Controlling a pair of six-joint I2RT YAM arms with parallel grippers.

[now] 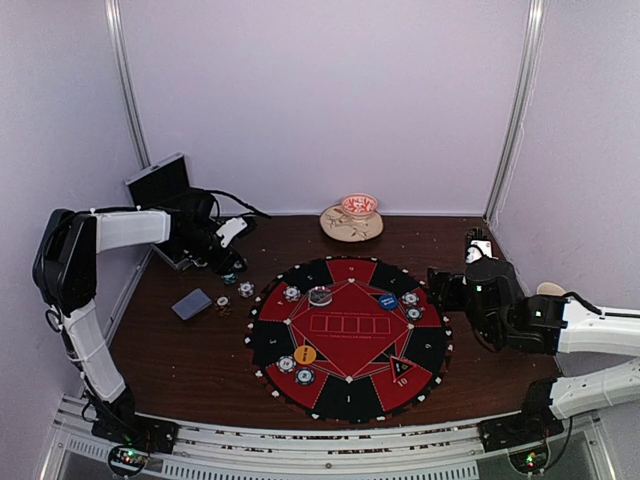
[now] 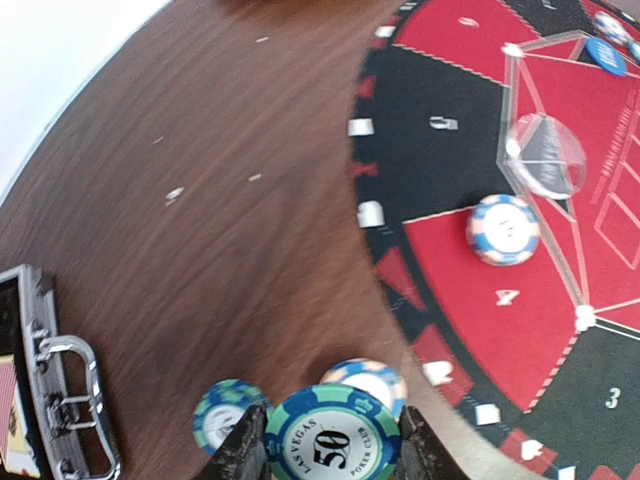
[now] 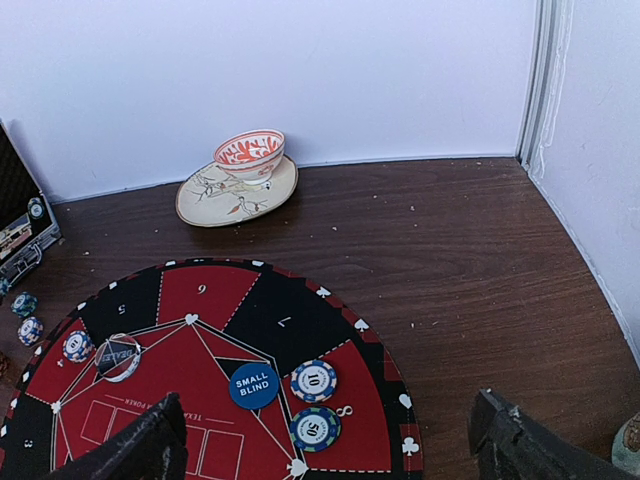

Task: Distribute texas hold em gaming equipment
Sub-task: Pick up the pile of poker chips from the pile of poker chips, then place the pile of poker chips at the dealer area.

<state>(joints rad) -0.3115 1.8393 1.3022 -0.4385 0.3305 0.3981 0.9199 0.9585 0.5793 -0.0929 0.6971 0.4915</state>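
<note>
Left gripper [image 2: 332,450] pinches teal 50 chip [image 2: 332,432], white-striped rim, "Las Vegas" face, above table just off mat [image 1: 345,325] left edge. Two loose chips [image 2: 232,418] beneath. Card deck [image 1: 191,304] undealt. Some seats chipped; orange disc [image 1: 305,354] and Small Blind disc [image 3: 254,385] placed; several seats bare. Right gripper [image 3: 330,455] wide, empty.

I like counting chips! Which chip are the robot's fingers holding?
The teal-edged chip marked 50, pinched between the left fingers. The other chips lie loose on the table or the mat.
</note>
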